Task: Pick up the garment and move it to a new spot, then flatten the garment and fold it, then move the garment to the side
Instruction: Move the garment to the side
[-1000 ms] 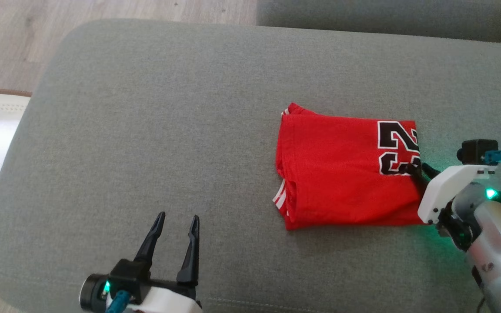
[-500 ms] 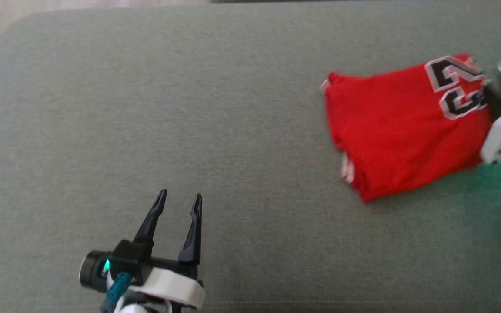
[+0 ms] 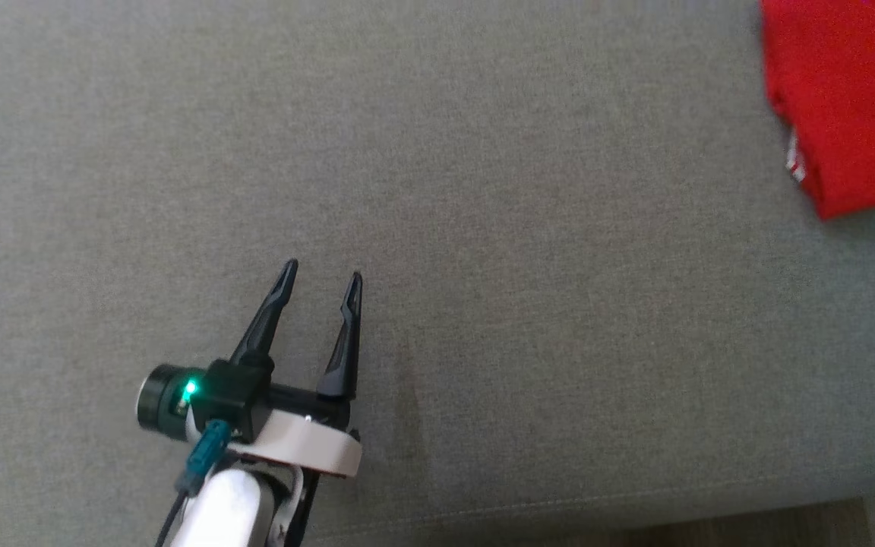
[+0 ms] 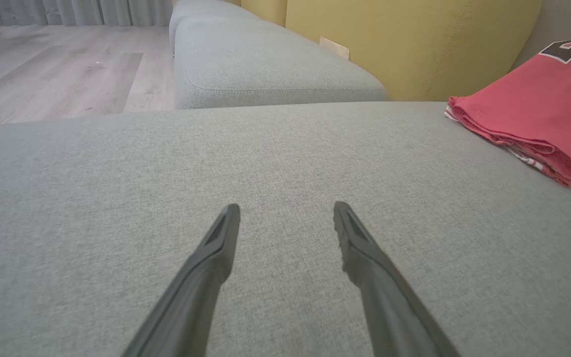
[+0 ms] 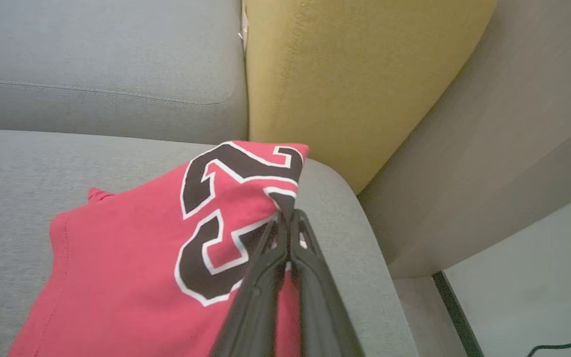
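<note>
Left gripper (image 3: pixel 322 271), fingers spread and empty, hovers at seven o'clock over the grey sofa cushion (image 3: pixel 483 228). The folded red jersey (image 3: pixel 840 99) sits at two o'clock. The right gripper (image 5: pixel 289 218) pinches the jersey's edge beside a black "2", with a yellow cushion (image 5: pixel 355 74) behind.

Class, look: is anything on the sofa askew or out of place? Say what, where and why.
The folded red garment sits askew at the grey cushion's end beside the yellow cushion: the shut right claw pinches its numbered corner up, so it isn't lying flat.

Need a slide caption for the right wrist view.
Folded jersey pinched at its numbered edge by the shut right gripper, on the sofa beside a yellow cushion.
</note>
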Available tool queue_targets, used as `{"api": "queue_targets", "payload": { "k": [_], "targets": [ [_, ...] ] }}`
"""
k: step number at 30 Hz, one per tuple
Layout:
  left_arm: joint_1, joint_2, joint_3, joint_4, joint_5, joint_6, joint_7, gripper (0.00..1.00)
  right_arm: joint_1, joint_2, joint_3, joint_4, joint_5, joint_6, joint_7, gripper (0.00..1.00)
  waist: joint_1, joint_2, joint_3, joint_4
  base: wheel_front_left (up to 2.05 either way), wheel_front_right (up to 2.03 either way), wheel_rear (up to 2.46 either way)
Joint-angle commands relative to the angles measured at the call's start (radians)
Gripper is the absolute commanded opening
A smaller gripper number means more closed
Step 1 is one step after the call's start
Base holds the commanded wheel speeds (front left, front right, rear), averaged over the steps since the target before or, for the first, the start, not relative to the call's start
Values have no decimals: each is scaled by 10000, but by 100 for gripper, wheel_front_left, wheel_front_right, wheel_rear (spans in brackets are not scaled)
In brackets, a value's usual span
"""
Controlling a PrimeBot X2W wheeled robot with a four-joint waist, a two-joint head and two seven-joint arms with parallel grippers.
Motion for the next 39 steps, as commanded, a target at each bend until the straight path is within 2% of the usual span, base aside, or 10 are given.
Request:
{"api": "queue_targets", "payload": {
  "k": [1, 2, 3, 4, 5, 11, 18, 27, 31, 39],
  "targets": [
    [-266, -61, 216, -290, 101, -19, -122, 100, -86, -504, -117, -243, -65, -9, 46, 0, -2, 0, 278, -69, 0, 0, 0],
    [-334, -61, 198, -281, 105, -27, -122, 100, -129, -634, -226, -220, -117, -9, 103, 0, -2, 0, 348, -56, 0, 0, 0],
    [-392, -61, 182, -262, 104, -35, -122, 100, -155, -737, -328, -186, -208, -9, 140, 10, -2, 0, 385, -41, 0, 0, 0],
    [-438, -61, 172, -236, 101, -44, -122, 100, -173, -804, -443, -138, -333, -9, 155, 65, -2, 0, 406, -29, 0, 0, 0],
    [-477, -61, 168, -202, 98, -56, -122, 100, -185, -839, -573, -78, -495, -9, 120, 100, -2, 0, 410, -16, 0, 0, 0],
    [-457, -61, 259, -49, 5, 27, -122, 100, 249, -26, -1178, 103, -1708, -9, -941, 100, -2, 0, -262, 98, 0, 0, 0],
    [211, -61, 485, -50, -301, 280, -122, 100, 1825, 2135, -1568, -158, -2624, -9, -2491, 100, -2, 0, -1804, 297, 0, 0, 0],
    [1371, -61, 1095, 82, -775, 521, -122, 100, 4366, 4421, -1423, -742, -2614, -9, -3953, 100, -2, 0, -3795, 651, 0, 0, 0],
    [1829, -61, 1484, -176, -974, 657, -122, 100, 5397, 5203, -1596, -1501, -2549, -9, -4152, 100, -2, 0, -4253, 727, 0, 0, 0],
    [2556, -61, 2034, -686, -789, 535, -122, 100, 8102, 6600, -2725, -4764, -3208, -9, -4169, 100, -2, 0, -4813, 782, 0, 0, 0]
  ]
}}
